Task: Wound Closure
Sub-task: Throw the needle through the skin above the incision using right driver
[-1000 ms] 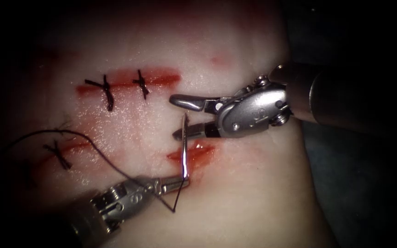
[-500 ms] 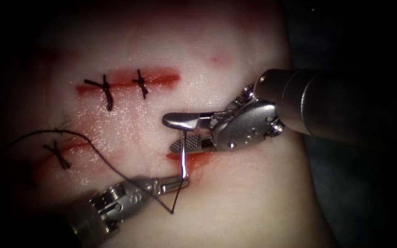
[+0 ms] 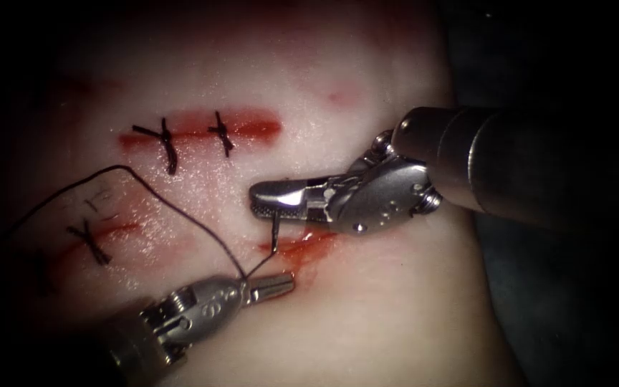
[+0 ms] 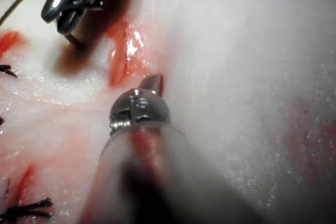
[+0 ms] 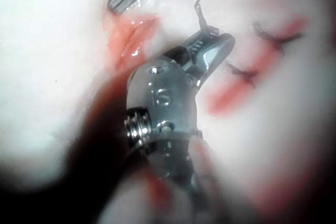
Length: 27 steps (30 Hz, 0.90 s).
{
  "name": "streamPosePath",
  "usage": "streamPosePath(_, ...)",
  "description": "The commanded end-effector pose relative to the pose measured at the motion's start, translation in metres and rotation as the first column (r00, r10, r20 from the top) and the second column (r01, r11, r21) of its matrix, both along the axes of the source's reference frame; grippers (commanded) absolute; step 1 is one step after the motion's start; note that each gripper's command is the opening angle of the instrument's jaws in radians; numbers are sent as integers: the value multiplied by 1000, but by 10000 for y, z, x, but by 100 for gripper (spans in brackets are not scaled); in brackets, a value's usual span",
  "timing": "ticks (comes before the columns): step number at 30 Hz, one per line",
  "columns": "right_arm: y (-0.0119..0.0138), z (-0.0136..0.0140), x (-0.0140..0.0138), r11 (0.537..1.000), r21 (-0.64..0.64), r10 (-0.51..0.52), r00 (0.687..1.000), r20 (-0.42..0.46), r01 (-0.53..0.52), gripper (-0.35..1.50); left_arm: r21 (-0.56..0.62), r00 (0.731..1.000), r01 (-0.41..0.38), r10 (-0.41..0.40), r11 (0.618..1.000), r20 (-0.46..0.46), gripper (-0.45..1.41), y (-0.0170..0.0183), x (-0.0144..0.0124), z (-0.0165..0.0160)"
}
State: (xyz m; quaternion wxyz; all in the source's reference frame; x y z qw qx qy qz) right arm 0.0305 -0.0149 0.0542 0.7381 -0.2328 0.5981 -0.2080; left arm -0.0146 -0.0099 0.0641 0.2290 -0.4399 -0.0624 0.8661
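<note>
- While the left tool (image 3: pixel 270 287), jaws closed and empty at the frame's lower centre, has let the needle (image 3: pixel 274 236) go, the right tool (image 3: pixel 270 201) has clamped it.
- Handover looks complete; next comes careful drawing of thread (image 3: pixel 180 208).
- Needle hangs from those jaws above the cut (image 3: pixel 302 247), apparently clear of tissue (image 3: pixel 367 315).

Surgical training bench, lab setting. Pale tissue (image 3: pixel 367 315) slab with short red cuts, some closed by black knotted stitches (image 3: pixel 166 143). Dark background around slab edge, strong narrow endoscope lighting. Two metal wristed robot tools, right tool (image 3: pixel 274 201) and left tool (image 3: pixel 277 287), work over open cut (image 3: pixel 302 245).
</note>
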Motion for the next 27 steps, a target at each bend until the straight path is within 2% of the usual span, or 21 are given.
streamPosePath(1,7,11,4,999,38,10,1000,-1,-10,-35,0,1000,-1,1,1000,1,-32,1,-5,6)
streamPosePath(3,8,12,4,997,72,21,1000,-1,-21,-35,0,1000,-1,1,1000,1,-32,1,-4,6)
streamPosePath(4,12,15,4,979,191,65,998,12,-66,-35,0,1000,-1,1,1000,1,-32,1,-4,6)
streamPosePath(7,15,17,3,959,270,83,996,13,-83,-35,0,1000,-1,1,1000,1,-32,1,-4,6)
streamPosePath(8,17,18,3,940,324,106,994,23,-108,-35,0,1000,-1,1,1000,1,-32,1,-4,6)
streamPosePath(12,22,23,2,849,506,161,987,26,-152,-35,0,1000,-1,1,1000,1,-32,1,-4,6)
streamPosePath(13,25,25,3,784,598,183,983,33,-166,-35,0,1000,-2,2,1000,1,-32,1,-4,6)
streamPosePath(15,26,26,4,769,616,188,982,36,-170,-35,0,1000,-2,2,1000,1,-32,1,-4,6)
streamPosePath(16,28,27,6,710,683,203,978,37,-173,-35,0,1000,-2,2,1000,1,-32,1,-4,6)
streamPosePath(17,28,27,6,710,683,203,978,37,-173,-35,0,1000,-2,2,1000,1,-32,1,-4,6)
streamPosePath(19,27,27,8,669,726,193,980,40,-161,-35,0,1000,-3,3,1000,2,-32,1,-3,6)
streamPosePath(20,27,27,8,669,726,193,980,40,-161,-35,0,1000,-3,3,1000,2,-32,1,-3,6)
streamPosePath(24,24,29,7,546,822,182,981,74,-164,-35,-5,1000,-9,9,1000,1,-32,1,1,6)
streamPosePath(25,24,29,7,546,822,182,981,74,-164,-35,-5,1000,-9,9,1000,1,-32,1,1,6)
streamPosePath(26,23,29,6,527,834,180,981,76,-162,-35,-5,1000,-8,8,1000,-1,-32,2,2,6)
streamPosePath(27,20,32,5,490,854,172,980,101,-173,-35,-5,1000,-9,9,1000,0,-32,2,3,6)
